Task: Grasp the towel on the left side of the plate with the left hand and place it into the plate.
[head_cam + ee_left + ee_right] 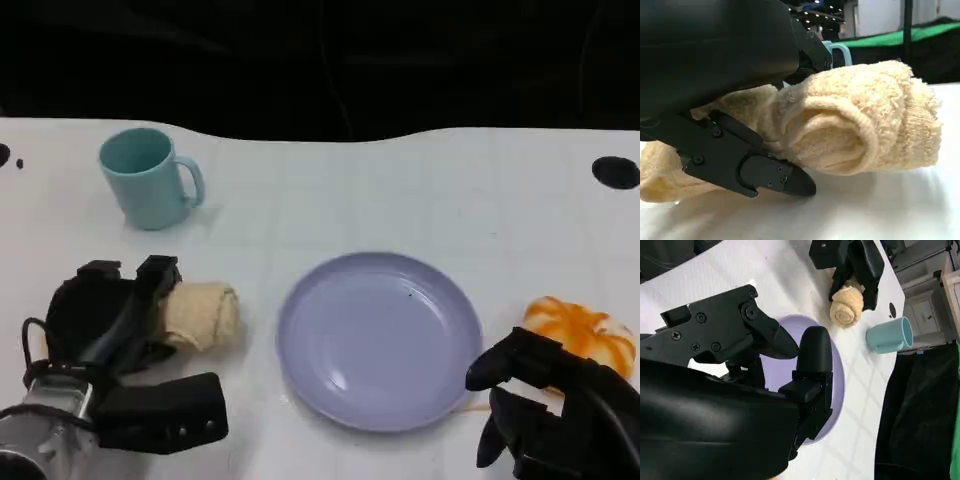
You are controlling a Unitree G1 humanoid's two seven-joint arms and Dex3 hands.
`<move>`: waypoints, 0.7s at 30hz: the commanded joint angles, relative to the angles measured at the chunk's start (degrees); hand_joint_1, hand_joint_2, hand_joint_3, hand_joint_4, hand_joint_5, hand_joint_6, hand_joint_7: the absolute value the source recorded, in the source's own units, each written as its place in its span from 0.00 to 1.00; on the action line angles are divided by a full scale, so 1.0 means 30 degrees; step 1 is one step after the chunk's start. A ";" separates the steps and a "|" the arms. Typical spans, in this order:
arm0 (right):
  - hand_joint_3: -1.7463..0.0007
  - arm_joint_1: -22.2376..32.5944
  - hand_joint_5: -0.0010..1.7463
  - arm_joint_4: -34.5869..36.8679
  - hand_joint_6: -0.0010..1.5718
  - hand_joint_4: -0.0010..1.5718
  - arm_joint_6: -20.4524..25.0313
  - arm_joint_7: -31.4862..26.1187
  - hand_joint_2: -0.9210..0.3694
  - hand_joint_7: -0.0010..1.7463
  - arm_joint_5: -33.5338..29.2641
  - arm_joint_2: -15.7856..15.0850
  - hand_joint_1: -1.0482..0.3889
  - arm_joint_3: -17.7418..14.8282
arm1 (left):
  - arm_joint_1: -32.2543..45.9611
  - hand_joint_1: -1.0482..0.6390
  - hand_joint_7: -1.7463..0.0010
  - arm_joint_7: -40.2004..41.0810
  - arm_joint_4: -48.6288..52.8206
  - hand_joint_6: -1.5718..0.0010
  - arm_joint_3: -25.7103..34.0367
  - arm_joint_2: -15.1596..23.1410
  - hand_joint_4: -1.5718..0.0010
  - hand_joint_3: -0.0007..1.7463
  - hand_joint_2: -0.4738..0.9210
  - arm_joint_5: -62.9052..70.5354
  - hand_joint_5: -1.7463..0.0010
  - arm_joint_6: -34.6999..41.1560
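Note:
A rolled beige towel (203, 315) lies on the white table left of the lavender plate (380, 335). My left hand (115, 320) is around the roll's middle, with black fingers over and beside it. In the left wrist view the towel (865, 120) sits between fingers above and a thumb (770, 177) below, gripped and still touching the table. From the right wrist, the towel (846, 307) shows its spiral end between the left hand's (850, 260) fingers, beyond the plate (837, 375). My right hand (555, 415) hovers at the plate's right edge, holding nothing, fingers loosely apart (812, 355).
A teal mug (150, 178) stands behind the towel at the far left, and its side (890, 334) shows past the roll in the right wrist view. An orange-and-white object (585, 330) lies right of the plate. A black round mark (615, 172) sits at the far right.

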 commanded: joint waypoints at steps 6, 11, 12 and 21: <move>0.42 -0.0081 1.00 -0.0121 0.30 0.39 0.0153 -0.0156 0.14 0.87 -0.0060 -0.0169 0.67 -0.0039 | 0.0483 0.49 0.04 -0.0413 -0.2487 0.61 0.1179 0.0024 0.47 0.12 0.99 -0.1219 0.00 0.0252; 0.42 -0.0025 1.00 -0.0246 0.31 0.39 0.0103 -0.0318 0.14 0.87 -0.0204 -0.0094 0.67 0.0190 | 0.0664 0.51 0.00 -0.2968 -0.5302 0.64 0.2127 -0.0294 0.45 0.14 0.98 -0.2550 0.00 0.0779; 0.42 -0.0015 1.00 -0.0224 0.31 0.39 0.0047 -0.0344 0.14 0.87 -0.0235 -0.0069 0.67 0.0252 | 0.0599 0.51 0.00 -0.3430 -0.5969 0.63 0.2169 -0.0378 0.44 0.14 0.98 -0.2618 0.00 0.0938; 0.42 -0.0013 1.00 -0.0307 0.31 0.40 0.0022 -0.0733 0.15 0.86 -0.0401 0.0061 0.67 0.0444 | -0.0389 0.46 0.16 -0.6594 -0.9126 0.53 0.1845 -0.1972 0.41 0.38 0.81 -0.2788 0.00 0.1213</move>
